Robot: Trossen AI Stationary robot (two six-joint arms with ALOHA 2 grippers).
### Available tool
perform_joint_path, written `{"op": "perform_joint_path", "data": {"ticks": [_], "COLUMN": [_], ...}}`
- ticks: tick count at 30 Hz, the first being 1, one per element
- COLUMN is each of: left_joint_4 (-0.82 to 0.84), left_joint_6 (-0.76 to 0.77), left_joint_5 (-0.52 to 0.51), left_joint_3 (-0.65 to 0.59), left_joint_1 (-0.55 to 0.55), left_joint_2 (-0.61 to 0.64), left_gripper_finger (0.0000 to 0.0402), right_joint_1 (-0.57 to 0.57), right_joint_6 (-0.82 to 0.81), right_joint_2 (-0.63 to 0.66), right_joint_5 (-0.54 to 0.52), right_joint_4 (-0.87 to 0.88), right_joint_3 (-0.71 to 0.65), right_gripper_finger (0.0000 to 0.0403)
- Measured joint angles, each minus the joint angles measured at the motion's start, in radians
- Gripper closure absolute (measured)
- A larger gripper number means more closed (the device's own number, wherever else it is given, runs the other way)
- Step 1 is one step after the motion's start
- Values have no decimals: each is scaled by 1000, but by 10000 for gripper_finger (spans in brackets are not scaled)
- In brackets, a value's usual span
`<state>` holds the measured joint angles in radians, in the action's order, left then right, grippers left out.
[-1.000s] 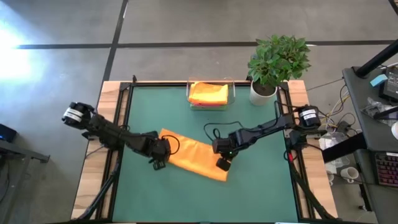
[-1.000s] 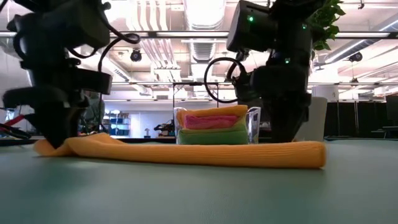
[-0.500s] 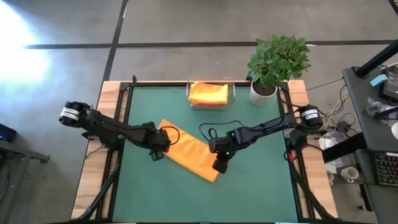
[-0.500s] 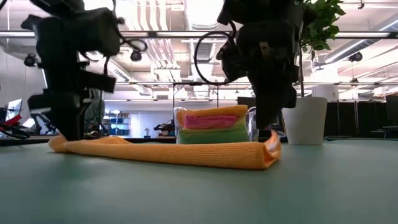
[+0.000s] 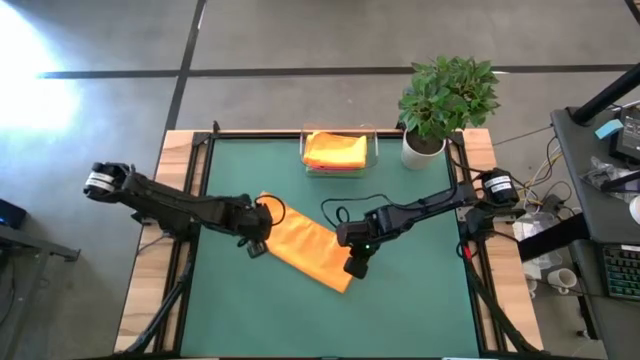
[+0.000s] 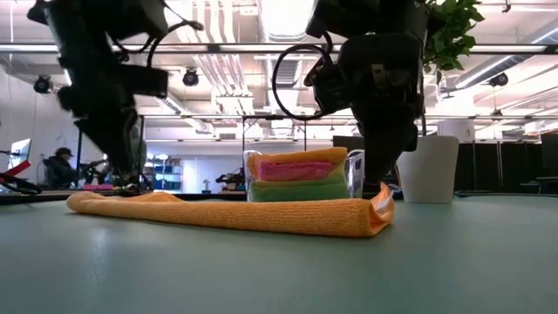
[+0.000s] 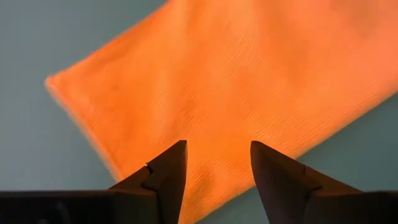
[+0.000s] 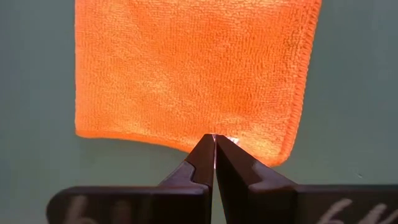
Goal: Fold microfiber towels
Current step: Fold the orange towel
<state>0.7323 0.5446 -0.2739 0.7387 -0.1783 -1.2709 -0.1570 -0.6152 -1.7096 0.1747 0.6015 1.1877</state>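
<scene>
An orange microfiber towel (image 5: 305,245), folded into a long strip, lies slantwise on the green mat (image 5: 420,320); the low view shows it too (image 6: 227,212). My left gripper (image 7: 217,146) hangs open above the strip's left end (image 7: 124,106), clear of the cloth. It also shows from above (image 5: 255,245). My right gripper (image 8: 213,137) is shut at the strip's right end (image 5: 345,278). More folded towels, orange over pink over green, are stacked in the clear tray (image 5: 372,150) at the far edge. My right gripper pinches the near edge of the towel's right end (image 8: 233,144) between its two shut fingertips; one layer or several, I cannot tell. The fingers slant down from above. That end curls up a little off the mat (image 6: 381,201), while the rest of the strip lies flat.
A potted plant in a white pot (image 5: 423,148) stands at the far right, next to the tray (image 6: 355,179). The mat's wooden frame (image 5: 150,300) borders the work area. Bare mat lies near and right of the towel.
My left gripper has risen off the towel's left end and stays open. Earlier in the second my right gripper went up and a little toward the table's left with the towel's right end. That end now curls up and the strip lies shorter.
</scene>
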Motion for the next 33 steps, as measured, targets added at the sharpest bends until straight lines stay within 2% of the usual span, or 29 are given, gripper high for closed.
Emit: {"op": "perform_joint_path", "data": {"ticks": [5,11,15,24,29,33], "left_joint_4": [-247,-567,-692,-729,-773,-805], "left_joint_6": [2,-12,-54,-55,-55,-54], "left_joint_5": [39,46,46,50,114,129], "left_joint_3": [4,3,6,6,5,5], "left_joint_1": [-6,-34,-46,-57,-76,-100], "left_joint_2": [-12,-91,-165,-284,-332,-353], "left_gripper_finger": [240,240,240,240,240,240], "right_joint_1": [0,3,7,4,4,-1], "right_joint_6": [26,44,49,-5,-14,-14], "right_joint_2": [0,0,0,0,0,0], "right_joint_5": [-1,-21,-39,-46,-48,-114], "right_joint_4": [13,23,29,42,111,202], "right_joint_3": [0,0,0,48,136,223], "right_gripper_finger": [394,394,394,394,394,394]}}
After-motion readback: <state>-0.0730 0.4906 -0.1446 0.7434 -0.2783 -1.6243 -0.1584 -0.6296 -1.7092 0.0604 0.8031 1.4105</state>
